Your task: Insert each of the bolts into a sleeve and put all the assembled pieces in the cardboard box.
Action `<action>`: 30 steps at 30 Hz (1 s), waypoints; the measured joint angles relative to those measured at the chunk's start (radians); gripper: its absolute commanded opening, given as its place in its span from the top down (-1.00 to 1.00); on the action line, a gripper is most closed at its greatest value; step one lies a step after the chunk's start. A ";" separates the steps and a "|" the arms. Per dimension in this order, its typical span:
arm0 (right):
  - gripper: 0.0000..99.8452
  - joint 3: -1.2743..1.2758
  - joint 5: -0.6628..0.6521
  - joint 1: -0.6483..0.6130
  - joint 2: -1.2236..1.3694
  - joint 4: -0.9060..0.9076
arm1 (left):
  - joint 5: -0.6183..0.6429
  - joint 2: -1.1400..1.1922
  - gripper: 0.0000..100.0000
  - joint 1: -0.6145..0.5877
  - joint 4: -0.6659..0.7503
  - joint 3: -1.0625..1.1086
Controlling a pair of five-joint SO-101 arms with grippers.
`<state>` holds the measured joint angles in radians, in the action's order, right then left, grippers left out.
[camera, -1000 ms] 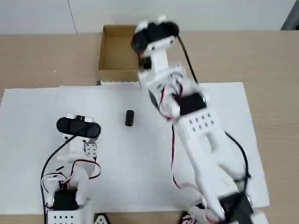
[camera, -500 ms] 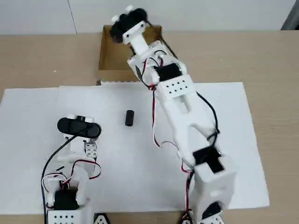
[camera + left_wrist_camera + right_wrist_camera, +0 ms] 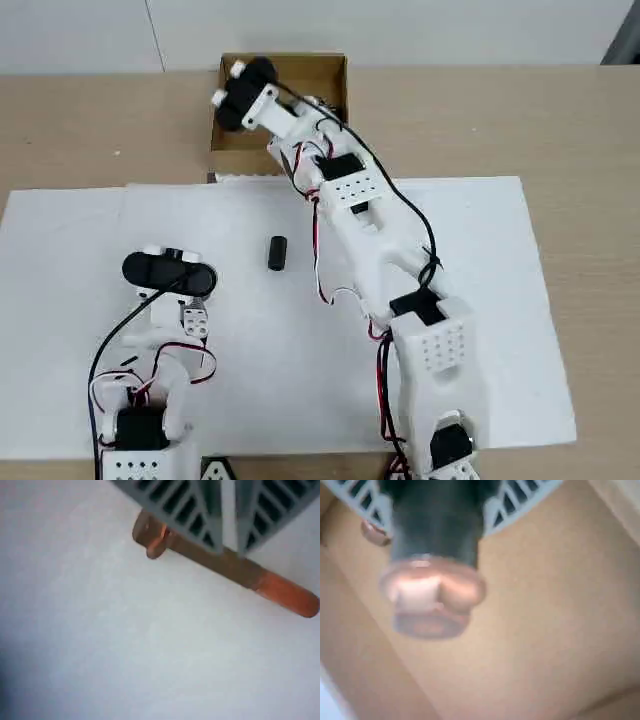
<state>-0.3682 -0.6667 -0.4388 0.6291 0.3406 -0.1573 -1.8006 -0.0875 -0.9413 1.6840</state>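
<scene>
My right gripper [image 3: 437, 507] is shut on an assembled piece, a black sleeve [image 3: 437, 530] with a copper bolt head [image 3: 432, 597] sticking out of its end. It hangs over the brown floor of the cardboard box [image 3: 555, 610]. From above, the right arm's wrist [image 3: 245, 92] is over the left part of the cardboard box [image 3: 216, 125]. My left gripper [image 3: 227, 537] is nearly shut and empty, just above a bare copper bolt [image 3: 220, 565] lying on the white paper; from above, the left gripper [image 3: 168, 274] sits at the lower left. A loose black sleeve [image 3: 277, 252] lies on the paper between the arms.
A large white paper sheet [image 3: 80, 250] covers the table's middle. A thin white strip [image 3: 255, 177] lies along the box's near wall. The right arm's links stretch diagonally across the paper from the front right to the box. Bare wooden table [image 3: 560, 120] surrounds the sheet.
The right arm has swung left and stretched out, carrying its piece from the box's right corner to over the box's left part. The left arm and the loose sleeve have not moved.
</scene>
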 measured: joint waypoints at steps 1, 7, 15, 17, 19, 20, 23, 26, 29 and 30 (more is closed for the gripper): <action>0.97 0.000 -0.017 0.000 0.012 -0.014 | 0.000 0.000 0.99 0.000 0.000 0.000; 0.64 0.000 -0.043 0.002 0.040 -0.043 | 0.000 0.000 0.99 0.000 0.000 0.000; 0.73 -0.025 -0.043 0.002 0.037 -0.054 | 0.000 0.000 0.99 0.000 0.000 0.000; 0.73 -0.025 -0.043 0.002 0.037 -0.054 | 0.000 0.000 0.99 0.000 0.000 0.000; 0.75 -0.026 -0.043 0.002 0.037 -0.051 | 0.000 0.000 0.99 0.000 0.000 0.000; 0.78 -0.026 -0.043 0.002 0.032 -0.037 | 0.000 0.000 0.99 0.000 0.000 0.000; 0.97 -0.026 -0.043 0.003 -0.020 0.066 | 0.000 0.000 0.99 0.000 0.000 0.000; 0.97 -0.026 -0.015 0.003 -0.103 0.183 | 0.000 0.000 0.99 0.000 0.000 0.000; 0.97 -0.026 0.025 0.009 -0.192 0.296 | 0.000 0.000 0.99 0.000 0.000 0.000; 0.97 -0.026 0.034 0.014 -0.224 0.338 | 0.000 0.000 0.99 0.000 0.000 0.000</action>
<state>-0.3943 -0.6329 -0.4250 0.4051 0.6782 -0.1573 -1.8006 -0.0875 -0.9413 1.6840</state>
